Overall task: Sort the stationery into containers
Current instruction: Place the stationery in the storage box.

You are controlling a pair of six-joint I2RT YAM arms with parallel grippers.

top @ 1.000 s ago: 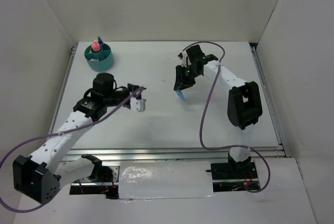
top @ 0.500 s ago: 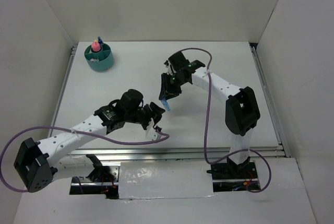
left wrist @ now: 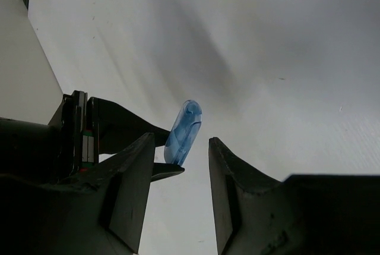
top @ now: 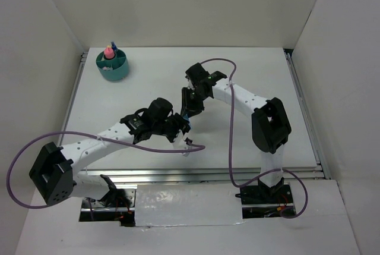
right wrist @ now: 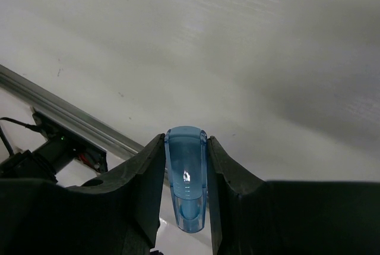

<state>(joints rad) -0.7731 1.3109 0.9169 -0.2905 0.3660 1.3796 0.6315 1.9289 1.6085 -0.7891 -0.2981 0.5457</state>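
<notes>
Teal tub (top: 116, 75) unchanged, far-left corner of table (top: 160, 68). Left gripper (left wrist: 181, 147) has swung in from the left to table centre. Its jaws stand apart, flanking small blue piece (left wrist: 184, 125), with a gap each side. Right gripper (right wrist: 185, 141) has shifted leftward and is clamped on that piece above the table. Long axis runs crosswise to its fingers, rounded end jutting past the tips.

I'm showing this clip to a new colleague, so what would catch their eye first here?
Mid-table, two grippers stand nose to nose: the right gripper is clamped on a small translucent blue piece, and the left gripper faces its free end with jaws open. In the back left corner sits the teal tub, with a pink-topped item poking out.
</notes>
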